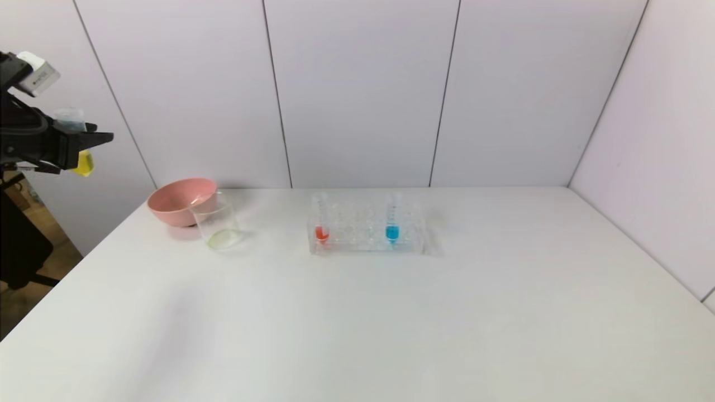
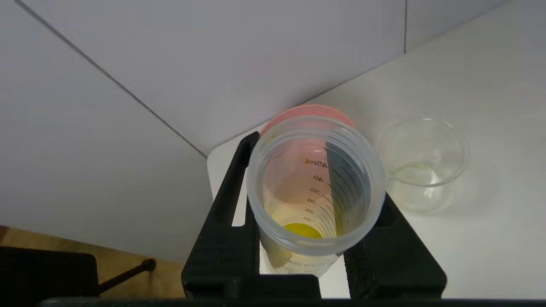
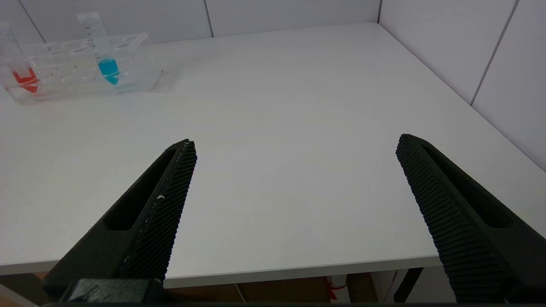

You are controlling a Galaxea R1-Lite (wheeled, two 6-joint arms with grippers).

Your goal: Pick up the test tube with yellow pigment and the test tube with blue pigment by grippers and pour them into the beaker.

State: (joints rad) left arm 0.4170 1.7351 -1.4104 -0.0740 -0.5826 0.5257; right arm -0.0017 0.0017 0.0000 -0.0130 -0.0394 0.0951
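A: Which step is judged to be in hand?

B: The yellow part. The test tube with yellow pigment [image 2: 315,192] is held clenched between the jaws of the left gripper [image 1: 84,142], high at the left side, off the table edge. Some yellow liquid is seen at its tip.

A: Is the beaker [image 1: 219,223] already reached?

B: Not yet. It is seen on the white table [image 1: 391,335], just beside the pink bowl [image 1: 179,200], and the tube is well apart from it, higher and more to the left. A thin pale yellowish layer is noticed at the bottom of the beaker, but how much was poured cannot be told.

A: And the test tube with blue pigment [image 1: 392,220]?

B: It is standing upright in the clear rack [image 1: 366,237], toward the rack's right end, untouched. A tube with red liquid [image 1: 321,220] is placed at the other end and is not needed.

A: What is said about the right gripper [image 3: 294,147]?

B: Its fingers are spread wide with nothing between them, low near the front edge of the table, far from the rack.

A: What is called for next?

B: Probably the tube must be brought above the mouth of the beaker and tipped slowly, so that the pink bowl is not hit. After that, the blue tube must be grasped.
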